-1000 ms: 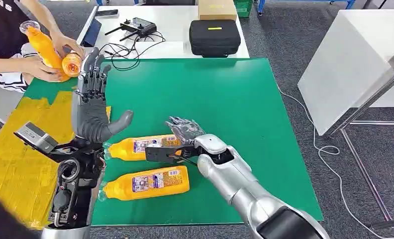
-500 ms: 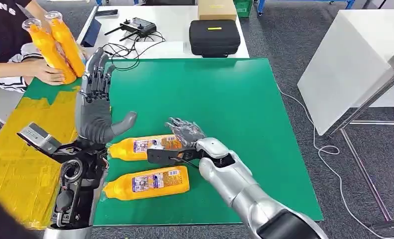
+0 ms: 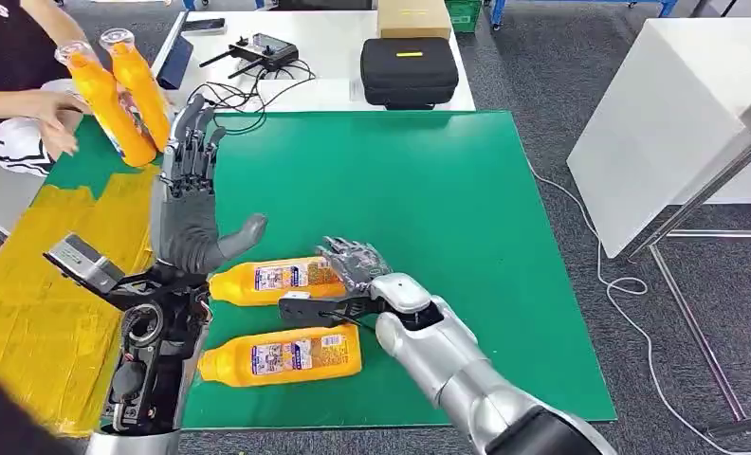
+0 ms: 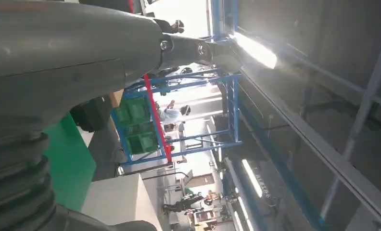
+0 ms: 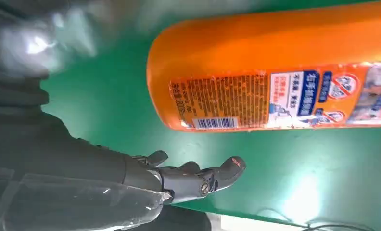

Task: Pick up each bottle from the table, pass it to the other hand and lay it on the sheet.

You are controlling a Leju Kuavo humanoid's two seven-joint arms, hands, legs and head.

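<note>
We see two orange bottles lying on their sides on the green desk (image 3: 448, 190), long axes running left to right, caps toward our left arm. The far bottle (image 3: 275, 281) sits just past the near bottle (image 3: 282, 355), the two roughly parallel and a little apart.

Our right robot hand (image 3: 355, 261) is the nearer one: it hovers at the base end of the far bottle, fingers spread and holding nothing. In the right wrist view, that bottle (image 5: 275, 72) lies just off the fingertips (image 5: 227, 171), with green desk between them, so we judge there is no contact yet. The bottle's axis runs more nearly along the line of the fingers, which does not yet suit a wrap around the body near the base.

Our left robot hand (image 3: 190, 204) stands raised, palm open, fingers pointing away and thumb out toward the right, also holding nothing. It waits above the cap end of the far bottle, between the bottles and the yellow sheet (image 3: 40, 284) on the left side.

So we judge the right robot hand should close on the far bottle, then carry it leftward to the waiting left palm.
</note>
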